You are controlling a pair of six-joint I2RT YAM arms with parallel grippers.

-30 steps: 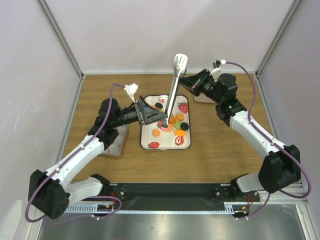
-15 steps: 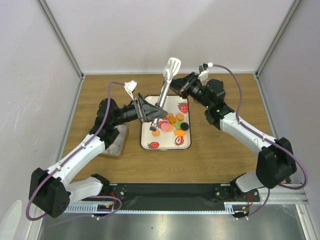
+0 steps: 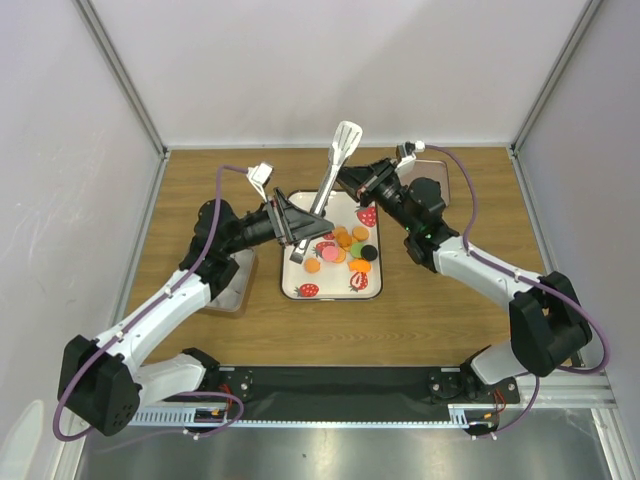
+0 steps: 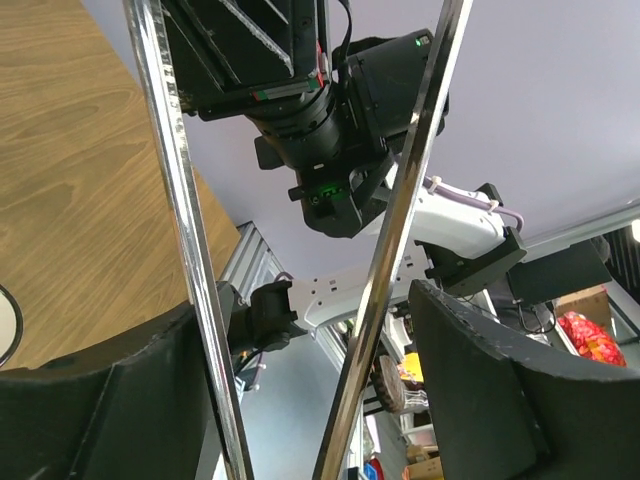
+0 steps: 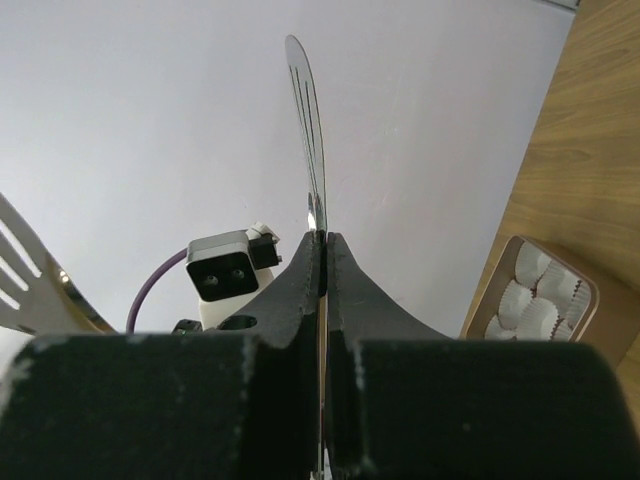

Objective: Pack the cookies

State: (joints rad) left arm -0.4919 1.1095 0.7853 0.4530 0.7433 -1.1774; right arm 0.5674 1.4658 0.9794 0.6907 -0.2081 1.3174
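From above, shows cookies [image 3: 345, 248] clustered on the tray [image 3: 330, 282] on the table [image 3: 450, 310] beneath tilted tongs [image 3: 330, 180]; from the left wrist, shows the left hand [image 4: 305, 310] with jaws apart around both tong arms; from the right wrist, shows the right hand [image 5: 325, 245] clamped on one tong blade.

The tongs [image 4: 400, 210] are mirror-bright polished metal — the table [image 3: 450, 300] matt wood grain, the strawberry-print tray [image 3: 335, 283] smooth and white.
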